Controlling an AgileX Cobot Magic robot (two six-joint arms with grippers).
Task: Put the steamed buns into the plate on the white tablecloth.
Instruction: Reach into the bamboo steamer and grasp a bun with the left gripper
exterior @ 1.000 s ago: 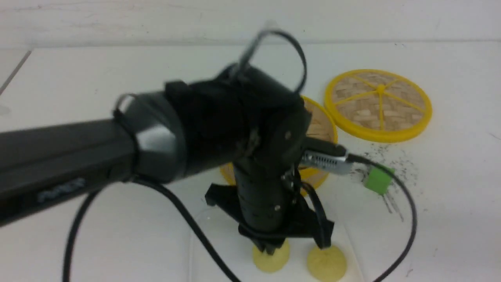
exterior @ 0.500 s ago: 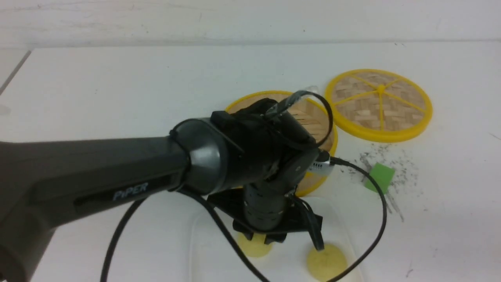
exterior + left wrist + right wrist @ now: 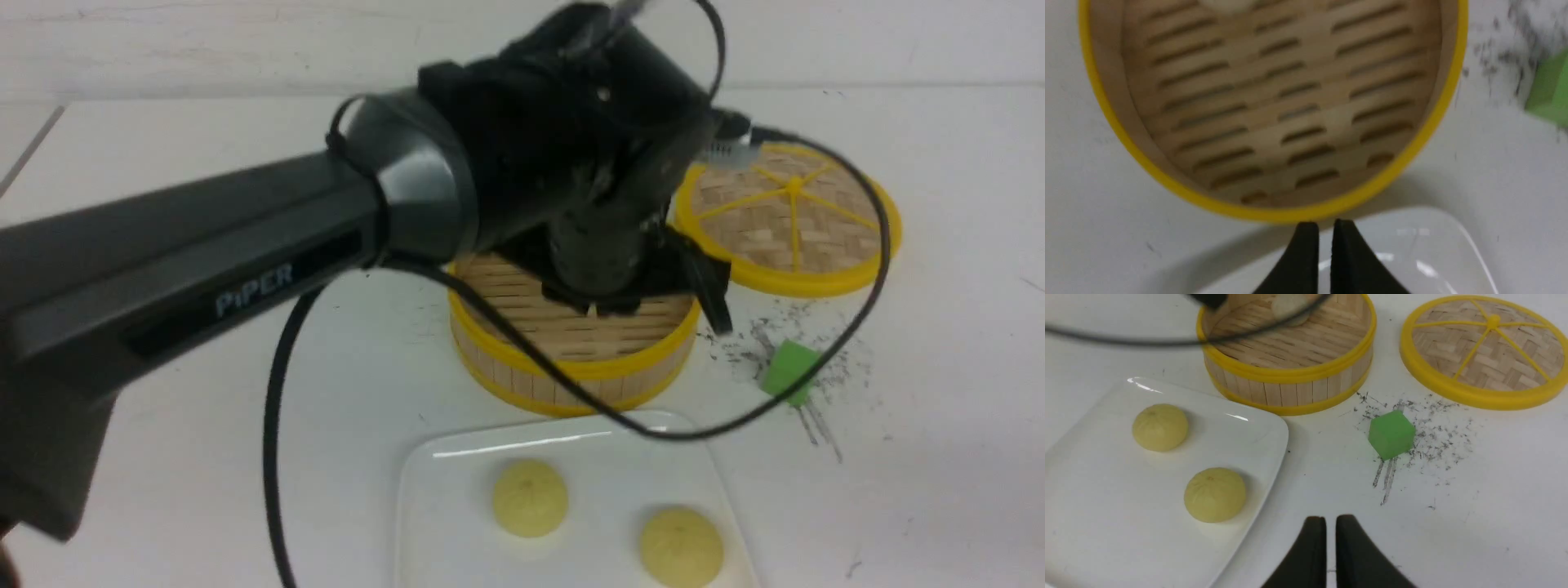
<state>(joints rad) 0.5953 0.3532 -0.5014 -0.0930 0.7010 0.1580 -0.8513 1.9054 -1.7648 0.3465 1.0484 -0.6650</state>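
Lifting away from the plate (image 3: 457, 563), the left gripper (image 3: 1325, 223) has left a yellow bun (image 3: 530, 499) behind and swung up over the steamer (image 3: 584, 367). That bun has shifted since a second ago, nearer the steamer side and apart from its neighbour, the other yellow bun (image 3: 681, 547), which hasn't budged. So two are on the plate, on the white cloth (image 3: 1331, 506). The third, a whiter bun (image 3: 1289, 309), is in the steamer, and I'd guess it's the next one wanted. The left fingers stand just slightly apart with nothing between them; they'll probably need to spread wider to take it. The right gripper (image 3: 1331, 517) also shows a narrow gap, holding nothing.
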